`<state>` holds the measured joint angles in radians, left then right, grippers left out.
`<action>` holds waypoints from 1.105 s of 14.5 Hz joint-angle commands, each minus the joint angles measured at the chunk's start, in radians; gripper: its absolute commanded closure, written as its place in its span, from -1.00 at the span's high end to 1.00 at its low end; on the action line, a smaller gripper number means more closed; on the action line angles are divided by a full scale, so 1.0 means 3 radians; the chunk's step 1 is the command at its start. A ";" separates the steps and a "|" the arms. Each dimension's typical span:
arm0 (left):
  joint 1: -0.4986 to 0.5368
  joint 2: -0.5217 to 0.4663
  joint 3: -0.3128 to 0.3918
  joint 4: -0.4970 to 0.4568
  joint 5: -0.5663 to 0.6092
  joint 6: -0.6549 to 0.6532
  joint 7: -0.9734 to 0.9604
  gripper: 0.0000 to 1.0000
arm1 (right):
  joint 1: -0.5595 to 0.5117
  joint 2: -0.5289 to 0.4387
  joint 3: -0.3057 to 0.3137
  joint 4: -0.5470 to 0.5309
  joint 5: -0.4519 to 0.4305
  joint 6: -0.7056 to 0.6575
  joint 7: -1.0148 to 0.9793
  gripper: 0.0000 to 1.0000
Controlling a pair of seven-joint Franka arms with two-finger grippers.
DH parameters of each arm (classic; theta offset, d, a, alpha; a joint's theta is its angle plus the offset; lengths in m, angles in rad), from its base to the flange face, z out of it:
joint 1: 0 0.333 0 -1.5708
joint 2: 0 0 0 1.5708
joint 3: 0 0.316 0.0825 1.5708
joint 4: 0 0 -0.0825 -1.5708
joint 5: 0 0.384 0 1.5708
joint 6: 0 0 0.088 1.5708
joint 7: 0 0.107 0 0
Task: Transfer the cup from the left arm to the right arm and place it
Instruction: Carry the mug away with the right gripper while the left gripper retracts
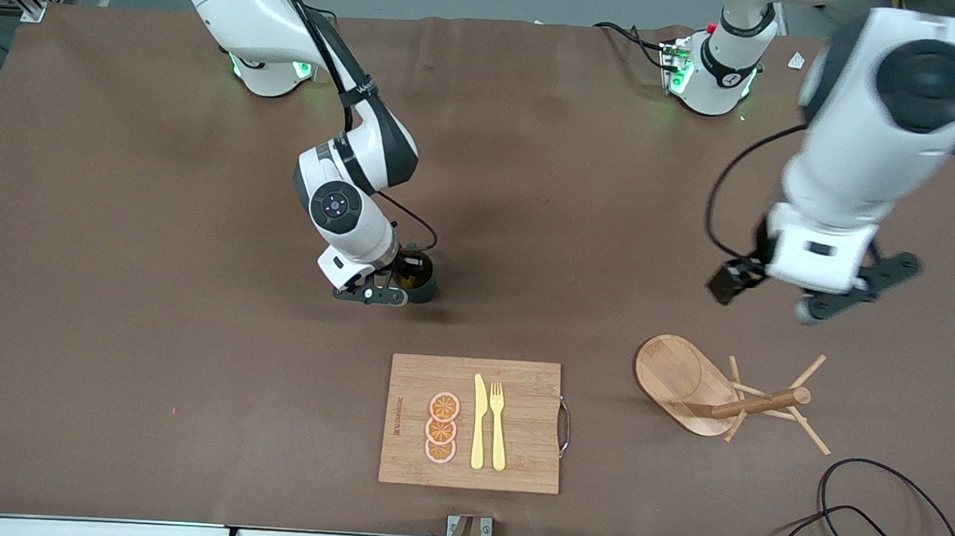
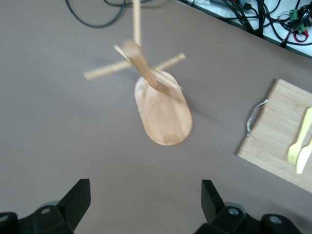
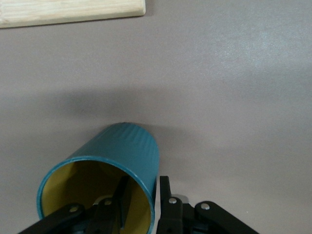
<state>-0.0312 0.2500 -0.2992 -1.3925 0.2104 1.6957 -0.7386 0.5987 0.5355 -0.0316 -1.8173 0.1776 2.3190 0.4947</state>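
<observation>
The teal cup (image 1: 418,277) with a mustard inside stands near the middle of the table, farther from the front camera than the cutting board. My right gripper (image 1: 388,286) is closing on its rim wall, one finger inside and one outside. In the right wrist view the cup (image 3: 122,148) sits between the right gripper's (image 3: 145,197) fingers, its base seemingly on the table. Its handle is hidden. My left gripper (image 1: 812,285) hangs open and empty in the air over the table by the wooden mug tree. It also shows in the left wrist view (image 2: 145,204).
A wooden cutting board (image 1: 519,401) with orange slices, a yellow knife and a fork lies near the front edge. A wooden mug tree (image 1: 712,391) on an oval base stands toward the left arm's end, also in the left wrist view (image 2: 163,107). Black cables (image 1: 881,518) lie at the front corner.
</observation>
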 commanded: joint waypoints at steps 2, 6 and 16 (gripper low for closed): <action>0.0272 -0.0296 0.0010 -0.0067 -0.0133 -0.0247 0.0804 1.00 | 0.0009 0.0005 -0.0033 -0.0002 0.0057 -0.0019 -0.0497 -0.97; 0.0257 -0.0689 0.0474 -0.0307 -0.0449 -0.0503 0.1540 1.00 | -0.0098 -0.0051 -0.0058 0.0003 0.0052 -0.0203 -0.1447 -0.97; 0.0283 -0.1069 0.0675 -0.0630 -0.0676 -0.0580 0.2027 1.00 | -0.1054 -0.0562 -0.0084 -0.0282 -0.0836 -0.0648 -0.3805 -0.95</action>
<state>0.0501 -0.0558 -0.0981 -1.5672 0.0256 1.5265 -0.1513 0.3442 0.4302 -0.0765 -1.8216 -0.0135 2.1139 -0.5344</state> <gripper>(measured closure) 0.000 0.965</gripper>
